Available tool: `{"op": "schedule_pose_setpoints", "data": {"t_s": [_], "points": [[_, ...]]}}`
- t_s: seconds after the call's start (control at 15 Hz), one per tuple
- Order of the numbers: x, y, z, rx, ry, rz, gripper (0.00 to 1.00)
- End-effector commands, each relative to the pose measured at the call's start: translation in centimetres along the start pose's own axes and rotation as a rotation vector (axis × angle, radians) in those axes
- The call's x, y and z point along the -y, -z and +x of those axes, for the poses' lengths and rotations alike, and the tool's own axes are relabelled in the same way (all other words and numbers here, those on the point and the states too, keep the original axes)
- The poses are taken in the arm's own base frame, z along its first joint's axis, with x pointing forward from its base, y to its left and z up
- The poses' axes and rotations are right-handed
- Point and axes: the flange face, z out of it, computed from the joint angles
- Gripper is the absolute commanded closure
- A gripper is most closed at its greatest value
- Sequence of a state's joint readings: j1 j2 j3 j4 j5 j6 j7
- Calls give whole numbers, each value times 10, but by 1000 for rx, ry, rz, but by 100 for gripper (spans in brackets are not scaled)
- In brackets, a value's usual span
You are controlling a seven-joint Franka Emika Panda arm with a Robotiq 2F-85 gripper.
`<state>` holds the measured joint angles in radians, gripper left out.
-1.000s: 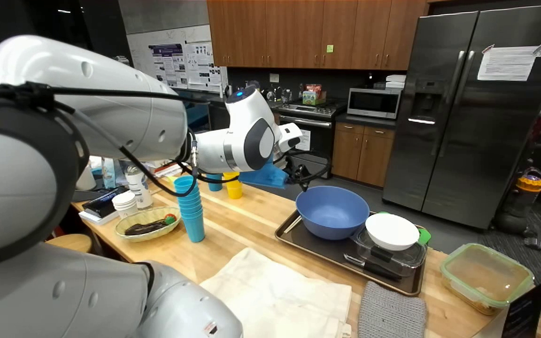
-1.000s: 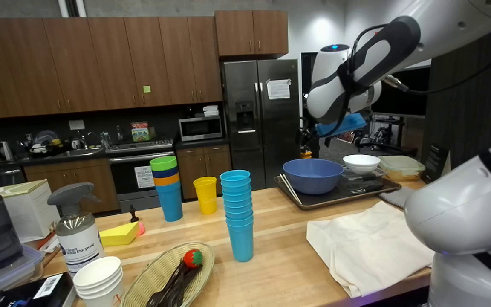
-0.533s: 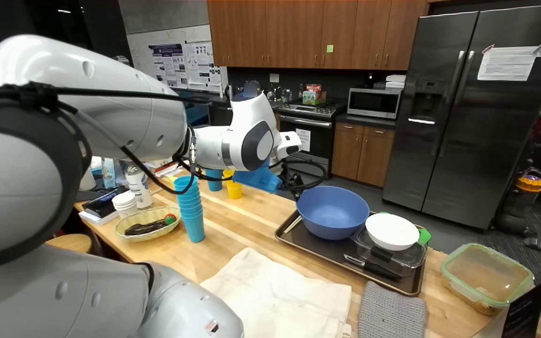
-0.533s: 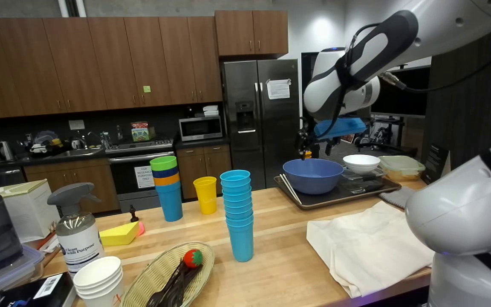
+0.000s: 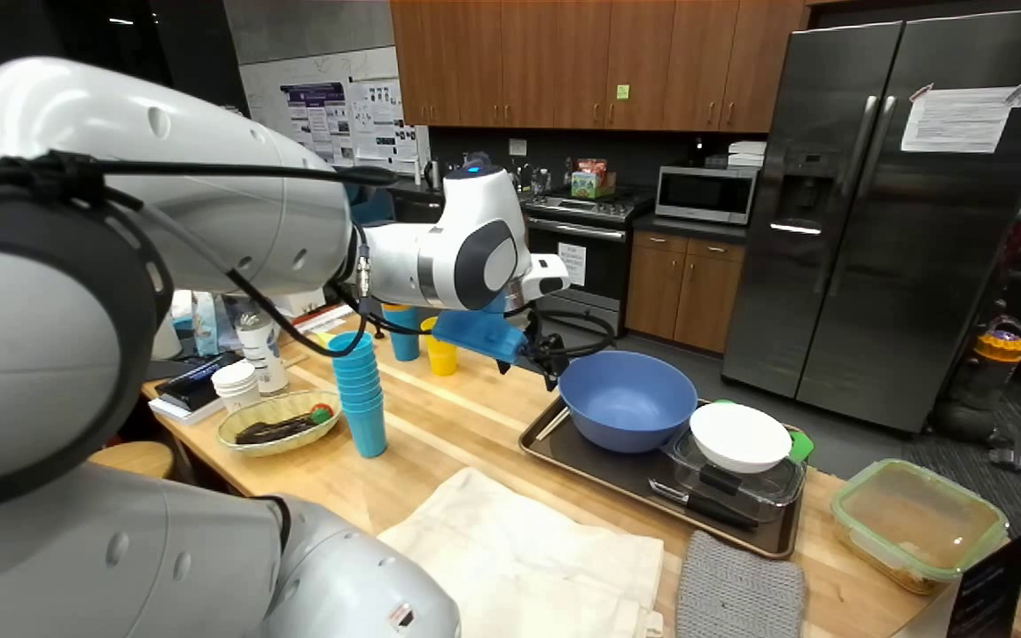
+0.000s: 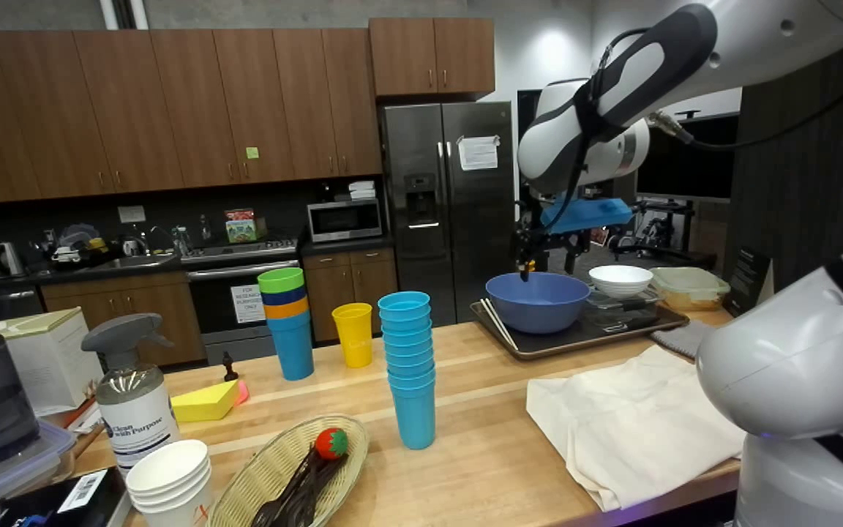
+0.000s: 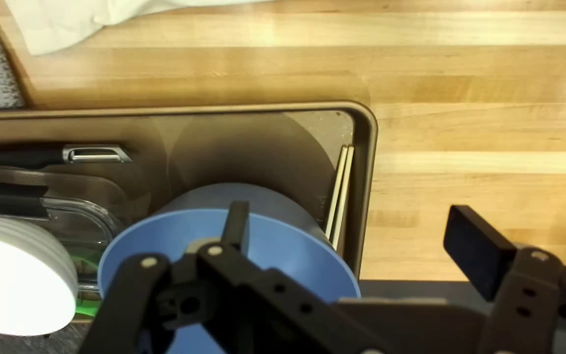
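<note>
while my gripper (image 7: 356, 241) hovers spread wide near the blue bowl (image 5: 627, 403), two chopsticks (image 7: 342, 196) are just chilling on the tray (image 7: 253, 147) beside that bowl.

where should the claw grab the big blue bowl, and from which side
Probably the rim of the blue bowl, on the side by the chopsticks, from straight above, with the open claw straddling it. The bowl sits upright, its wide mouth facing up, its edge thin; the white bowl stands close on the opposite side.
</note>
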<state>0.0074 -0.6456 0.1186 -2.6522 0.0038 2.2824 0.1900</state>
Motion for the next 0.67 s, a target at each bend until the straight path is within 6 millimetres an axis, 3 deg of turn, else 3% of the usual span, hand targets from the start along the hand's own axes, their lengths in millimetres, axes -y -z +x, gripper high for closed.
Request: {"op": "schedule_pose_setpoints", "data": {"t_s": [0.0,0.27,0.6], "points": [[-5,7,0,65,84,39,0],[-10,10,-1,125,177,43,0],[-10,13,-1,145,154,36,0]]}}
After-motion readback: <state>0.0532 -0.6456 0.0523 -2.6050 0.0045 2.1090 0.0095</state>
